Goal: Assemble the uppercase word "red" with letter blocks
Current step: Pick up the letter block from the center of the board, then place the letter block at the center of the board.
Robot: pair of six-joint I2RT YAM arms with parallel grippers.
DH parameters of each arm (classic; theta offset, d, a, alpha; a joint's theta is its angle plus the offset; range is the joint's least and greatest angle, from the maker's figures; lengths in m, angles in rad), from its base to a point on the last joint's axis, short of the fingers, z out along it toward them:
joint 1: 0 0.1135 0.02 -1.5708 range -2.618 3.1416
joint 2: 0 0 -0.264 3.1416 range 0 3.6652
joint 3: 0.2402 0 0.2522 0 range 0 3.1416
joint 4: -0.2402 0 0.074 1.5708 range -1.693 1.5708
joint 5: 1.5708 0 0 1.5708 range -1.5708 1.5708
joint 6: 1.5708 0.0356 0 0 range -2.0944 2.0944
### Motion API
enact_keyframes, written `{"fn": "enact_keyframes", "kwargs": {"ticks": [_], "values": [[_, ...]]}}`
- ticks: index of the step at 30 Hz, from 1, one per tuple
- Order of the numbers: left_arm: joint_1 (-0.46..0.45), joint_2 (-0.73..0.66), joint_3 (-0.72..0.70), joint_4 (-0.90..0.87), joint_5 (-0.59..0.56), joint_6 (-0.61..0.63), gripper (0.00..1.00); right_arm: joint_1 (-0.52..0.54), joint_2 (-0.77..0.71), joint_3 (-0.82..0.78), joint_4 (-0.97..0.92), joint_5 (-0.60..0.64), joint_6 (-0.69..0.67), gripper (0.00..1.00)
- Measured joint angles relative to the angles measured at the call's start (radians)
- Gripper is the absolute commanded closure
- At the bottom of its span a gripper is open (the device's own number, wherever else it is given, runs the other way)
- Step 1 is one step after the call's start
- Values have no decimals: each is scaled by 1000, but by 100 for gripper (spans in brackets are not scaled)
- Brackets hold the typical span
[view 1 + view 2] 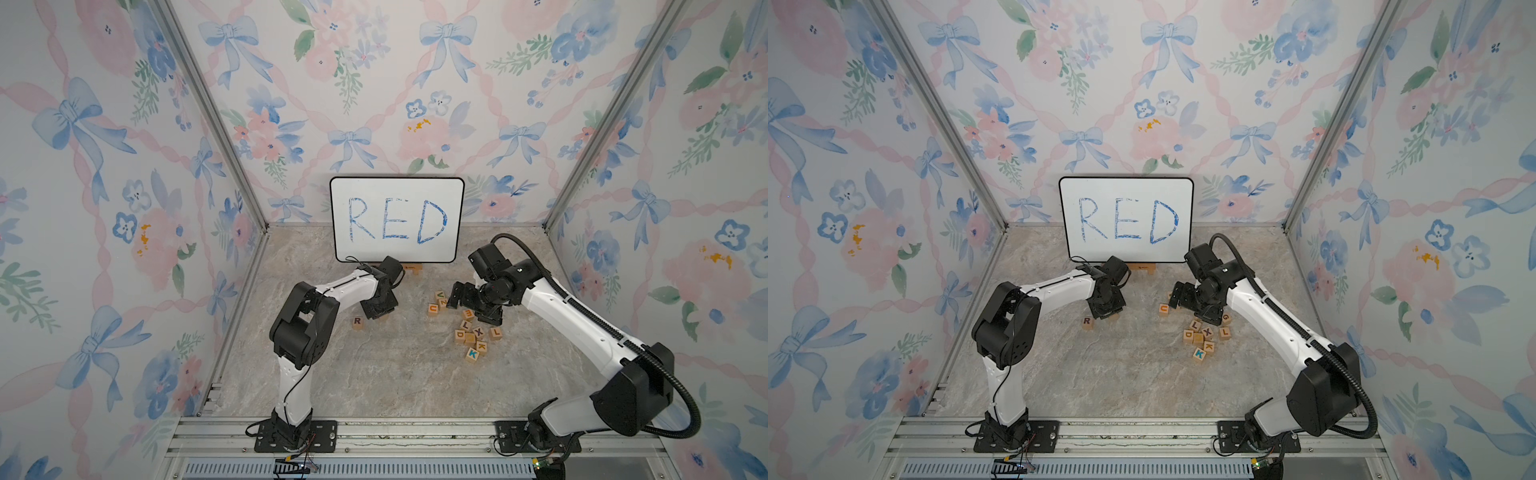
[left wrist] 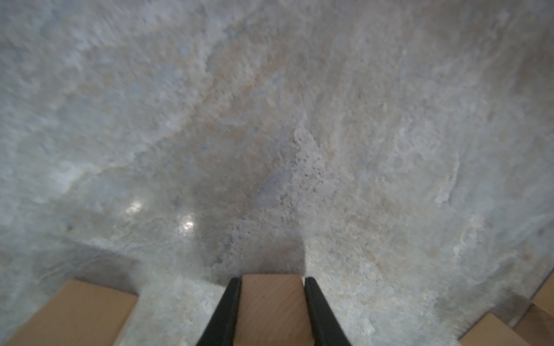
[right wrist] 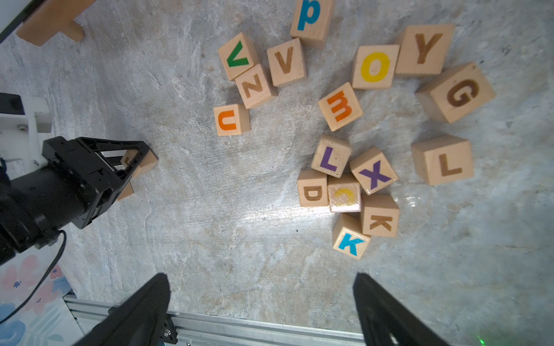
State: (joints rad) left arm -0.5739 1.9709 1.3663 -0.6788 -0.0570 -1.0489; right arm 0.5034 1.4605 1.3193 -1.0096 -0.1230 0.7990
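Observation:
My left gripper (image 2: 272,280) is shut on a light-wood letter block (image 2: 271,308) low over the marble table; the block's letter cannot be read. Beside it stands the purple R block (image 1: 358,322), also seen in a top view (image 1: 1087,322). The orange m block (image 3: 340,106) lies in the pile on the right. So does a D block (image 3: 312,191), which touches a block whose yellow letter is lost in glare. My right gripper (image 3: 262,281) hangs open above that pile with nothing between its fingers, seen in both top views (image 1: 473,307) (image 1: 1196,307).
Several other letter blocks lie around the m and D, among them a teal K (image 3: 350,244), purple X (image 3: 374,176) and brown G (image 3: 461,93). The white board (image 1: 397,220) reading RED stands at the back on a wooden foot (image 1: 412,269). Aluminium rails (image 1: 374,436) run along the front.

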Motion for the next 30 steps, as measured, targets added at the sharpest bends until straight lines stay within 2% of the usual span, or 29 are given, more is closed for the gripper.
{"fn": "enact_keyframes", "kwargs": {"ticks": [13, 23, 30], "values": [[-37, -85, -33, -63, -39, 198, 79, -5, -28, -16, -1, 0, 0, 3], [-48, -70, -21, -128, -73, 366, 78, -5, -32, -16, -1, 0, 1, 3], [-51, -35, -14, -135, -78, 415, 77, -5, -32, -16, -1, 0, 1, 3]]}}
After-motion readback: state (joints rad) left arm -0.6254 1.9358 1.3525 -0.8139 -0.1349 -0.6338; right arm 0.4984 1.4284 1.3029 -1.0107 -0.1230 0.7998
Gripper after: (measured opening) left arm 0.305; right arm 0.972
